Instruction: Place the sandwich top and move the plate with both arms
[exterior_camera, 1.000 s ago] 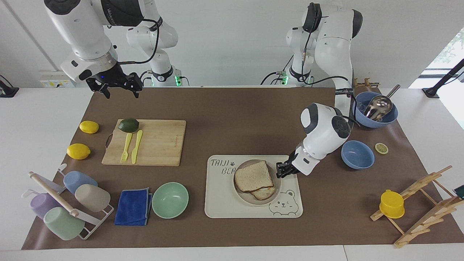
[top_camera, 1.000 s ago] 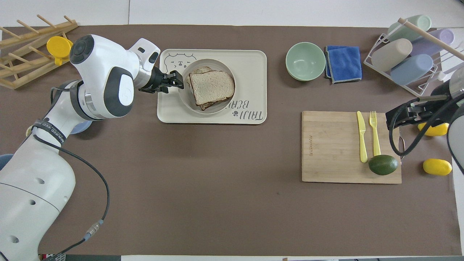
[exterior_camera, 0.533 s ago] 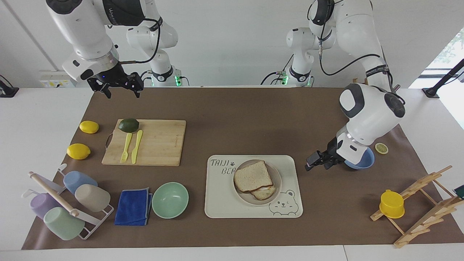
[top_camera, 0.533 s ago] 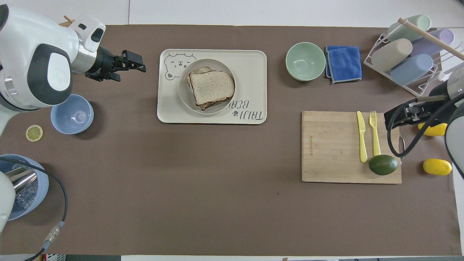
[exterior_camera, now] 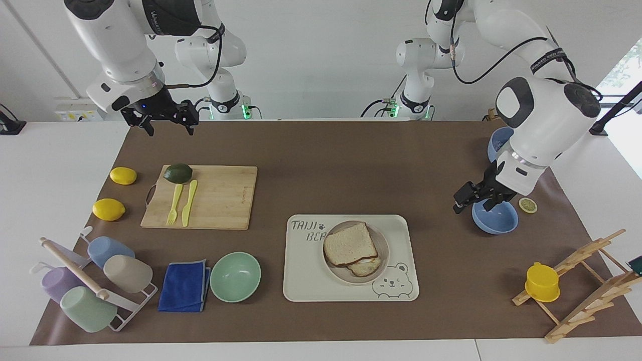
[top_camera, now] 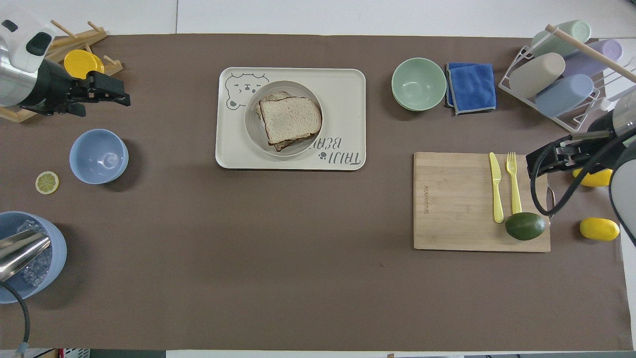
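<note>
The sandwich top (exterior_camera: pixel 350 244) lies on the egg toast in the plate (exterior_camera: pixel 383 248), which sits on the bear tray (exterior_camera: pixel 301 281) (plate not yet moved). Left gripper (exterior_camera: pixel 471 196) hangs raised beside the blue bowl (exterior_camera: pixel 496 220), holding nothing; right gripper (exterior_camera: pixel 161 120), fingers apart, waits above the cutting board (exterior_camera: pixel 220 198)'s end. Next, both should probably approach level at opposite rims, closing evenly.

We see the desk (exterior_camera: pixel 321 150) from high across, facing the robots; our overhead view looks steeply down, sharing the whole mat, half-turned.
</note>
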Robot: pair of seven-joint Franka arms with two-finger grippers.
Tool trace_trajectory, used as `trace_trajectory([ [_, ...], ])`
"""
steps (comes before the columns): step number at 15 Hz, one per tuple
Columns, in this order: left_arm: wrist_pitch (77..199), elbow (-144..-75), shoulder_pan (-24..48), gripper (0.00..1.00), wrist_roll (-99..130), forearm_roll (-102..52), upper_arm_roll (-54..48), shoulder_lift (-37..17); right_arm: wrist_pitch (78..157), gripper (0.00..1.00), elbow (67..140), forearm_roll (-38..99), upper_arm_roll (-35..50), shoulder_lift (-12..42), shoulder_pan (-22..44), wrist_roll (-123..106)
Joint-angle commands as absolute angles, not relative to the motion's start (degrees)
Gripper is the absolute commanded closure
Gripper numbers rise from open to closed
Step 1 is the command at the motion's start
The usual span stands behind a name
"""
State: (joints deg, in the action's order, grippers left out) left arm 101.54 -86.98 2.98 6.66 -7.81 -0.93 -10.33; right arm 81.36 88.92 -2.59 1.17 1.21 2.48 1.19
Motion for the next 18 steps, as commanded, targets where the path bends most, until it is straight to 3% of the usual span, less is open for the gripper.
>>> trace_trajectory([
  [1,95.3,-90.5,3.1,0.00,5.8,-3.2,-1.1,-2.9,81.3,0.00,89.4,-2.5,1.6,0.4,1.8,-0.7],
  [5,88.2,-95.1,3.7,0.00,5.3,-2.6,-1.4,2.9,81.4,0.00,89.4,-2.5,1.6,0.4,1.8,-0.7],
  [8,92.9,-102.9,3.9,0.00,5.4,-2.6,-1.8,6.4,81.4,0.00,89.4,-2.4,1.6,0.4,1.8,-0.6],
  [13,90.8,-94.3,2.8,0.00,5.4,-1.5,-2.5,2.0,81.4,0.00,89.4,-2.4,1.7,0.4,1.9,-0.6],
  [18,90.9,-94.7,2.4,0.00,5.3,0.0,-4.3,2.0,81.4,0.00,89.4,-2.5,1.6,0.4,1.9,-0.5],
])
